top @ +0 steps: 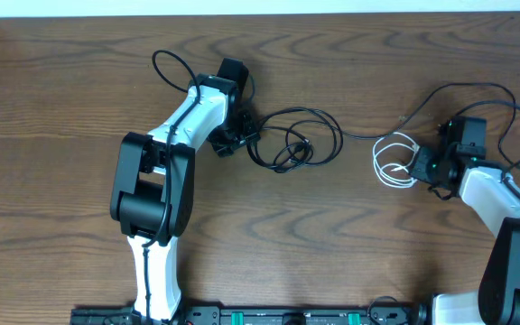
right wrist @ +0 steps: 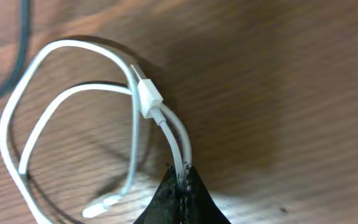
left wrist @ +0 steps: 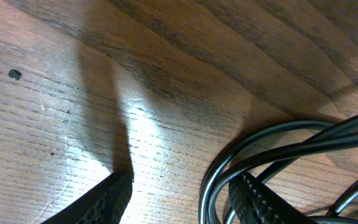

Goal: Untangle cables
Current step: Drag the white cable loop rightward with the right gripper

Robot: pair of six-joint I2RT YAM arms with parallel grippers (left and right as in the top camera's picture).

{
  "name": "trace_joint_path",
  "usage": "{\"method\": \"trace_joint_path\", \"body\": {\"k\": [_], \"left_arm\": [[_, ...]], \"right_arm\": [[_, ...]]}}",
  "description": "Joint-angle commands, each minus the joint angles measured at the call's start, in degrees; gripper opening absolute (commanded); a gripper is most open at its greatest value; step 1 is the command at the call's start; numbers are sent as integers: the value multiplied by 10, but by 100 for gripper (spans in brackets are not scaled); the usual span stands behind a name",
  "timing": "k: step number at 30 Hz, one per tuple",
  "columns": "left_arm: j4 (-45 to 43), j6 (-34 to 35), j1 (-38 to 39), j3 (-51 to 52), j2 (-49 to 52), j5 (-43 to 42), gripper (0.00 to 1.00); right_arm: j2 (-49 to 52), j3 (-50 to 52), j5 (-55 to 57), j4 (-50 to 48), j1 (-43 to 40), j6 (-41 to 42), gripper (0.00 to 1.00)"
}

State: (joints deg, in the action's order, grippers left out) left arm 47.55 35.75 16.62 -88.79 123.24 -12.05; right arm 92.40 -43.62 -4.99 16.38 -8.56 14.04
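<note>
A black cable (top: 289,144) lies in loose overlapping loops at the table's middle, and one thin strand (top: 368,135) of it trails right. My left gripper (top: 245,134) is at the left end of the loops. In the left wrist view it (left wrist: 185,194) is open, low over the wood. Black cable strands (left wrist: 219,171) curve just inside and around the right finger (left wrist: 260,202). A coiled white cable (top: 394,161) lies further right. My right gripper (right wrist: 180,183) is shut on the white cable (right wrist: 166,124) just below its small plug (right wrist: 148,96).
Thicker black arm wires (top: 504,99) arch above the left arm (top: 174,68) and the right arm. The table's far edge (top: 260,16) runs along the top. In the right wrist view a black cord (right wrist: 23,37) crosses the upper left corner.
</note>
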Motion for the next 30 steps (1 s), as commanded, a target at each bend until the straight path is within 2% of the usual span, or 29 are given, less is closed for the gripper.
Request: {"method": "trace_joint_path", "body": {"k": [1,4,7,10,15,21,27,30], "left_arm": [[1,-6,-2,5,18,16,57],[1,-6,-2,5,18,16,57],[1,-6,-2,5,18,16,57],[0,-6,-2,5,18,16,57],[-1,-6,-2,5,18,16,57],[-1,-6,-2,5,18,16,57],[-1,-6,-2,5,18,16,57],[-1,-6,-2,5,18,16,57]], "right_arm": [[-1,6,-45,-11,0,-10,2],[-1,6,-44,-13,0,-10,4],[-1,6,-44,-14,0,-10,15],[0,9,-38,-16,0,-8,19],[20,14,27,-20,0,4,16],[61,14,142,-20,-9,44,3],[61,-21,224,10,-59,44,1],[61,-65,220,35,-94,43,1]]}}
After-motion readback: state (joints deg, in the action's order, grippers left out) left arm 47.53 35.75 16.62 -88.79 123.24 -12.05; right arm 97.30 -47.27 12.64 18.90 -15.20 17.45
